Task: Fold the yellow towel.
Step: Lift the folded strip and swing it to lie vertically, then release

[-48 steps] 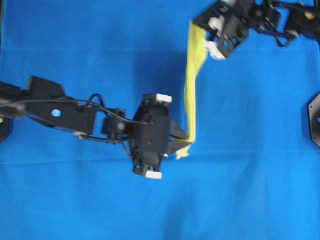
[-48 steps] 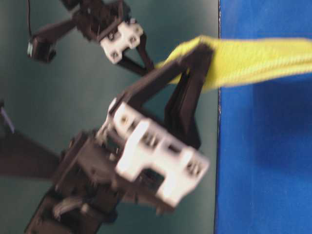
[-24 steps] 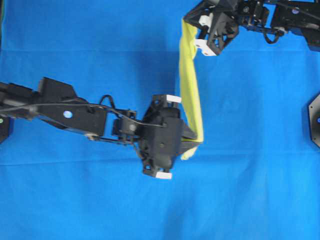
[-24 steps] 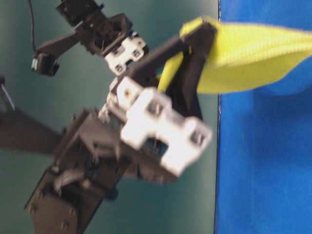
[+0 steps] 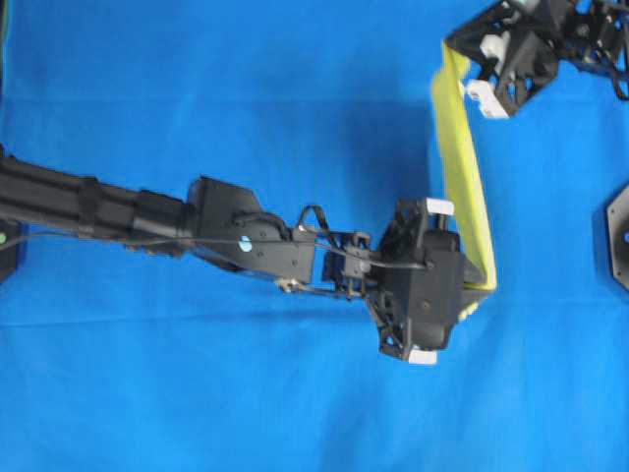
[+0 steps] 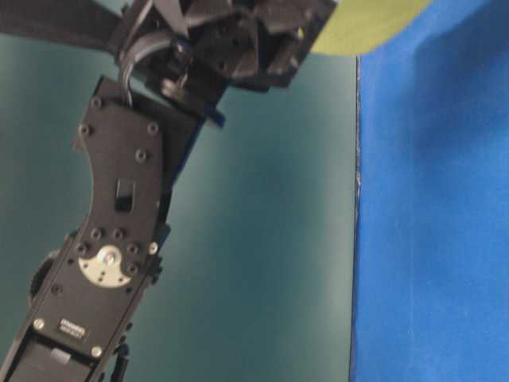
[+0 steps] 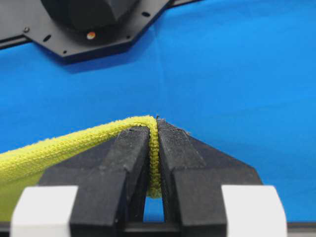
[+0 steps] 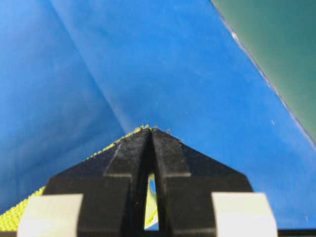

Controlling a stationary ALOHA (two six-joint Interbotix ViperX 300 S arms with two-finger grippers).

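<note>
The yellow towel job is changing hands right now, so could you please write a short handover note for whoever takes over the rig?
Left gripper: shut on one corner of the yellow towel.
Right gripper: shut on another corner, at the top right of the overhead view.
Towel: hangs as a taut band between the two grippers, lifted off the blue cloth.
Done: both corners picked up.
Left: lay the towel down folded, then release both corners.

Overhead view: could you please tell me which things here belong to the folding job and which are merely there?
Job:
yellow towel, held off the surface
left gripper, shut on one end
right gripper, shut on the other

Merely there:
blue cloth
black base plate
</note>
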